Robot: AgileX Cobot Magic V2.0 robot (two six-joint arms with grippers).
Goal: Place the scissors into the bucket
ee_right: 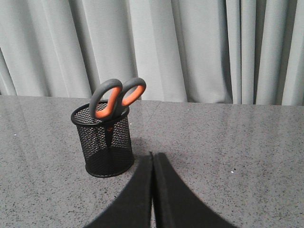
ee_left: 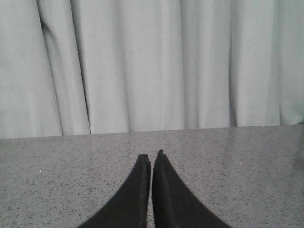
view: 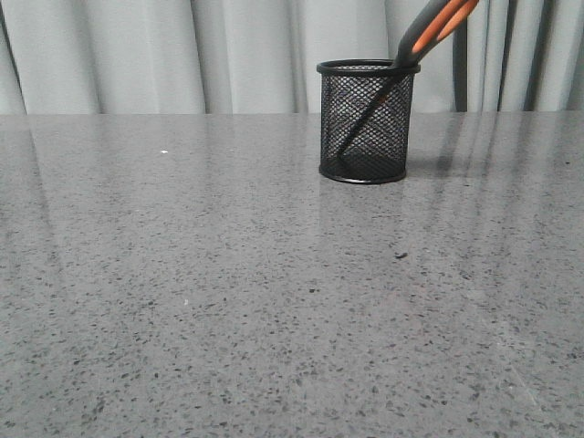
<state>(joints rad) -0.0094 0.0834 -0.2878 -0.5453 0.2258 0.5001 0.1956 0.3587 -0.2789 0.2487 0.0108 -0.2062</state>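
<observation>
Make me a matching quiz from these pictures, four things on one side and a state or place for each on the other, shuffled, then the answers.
Things:
1. scissors
2. bucket
3. left gripper
4. right gripper

States:
A. shut, over bare table, no bucket in its view
B. standing upright on the table
C. leaning blades-down, handles above the rim
D. shut, near the bucket, holding nothing

Pairs: 1-C, 2-B, 3-A, 4-D

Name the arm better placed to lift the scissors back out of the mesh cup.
Right. Its pincer faces the mesh cup and scissors; the left pincer sees only bare table.
</observation>
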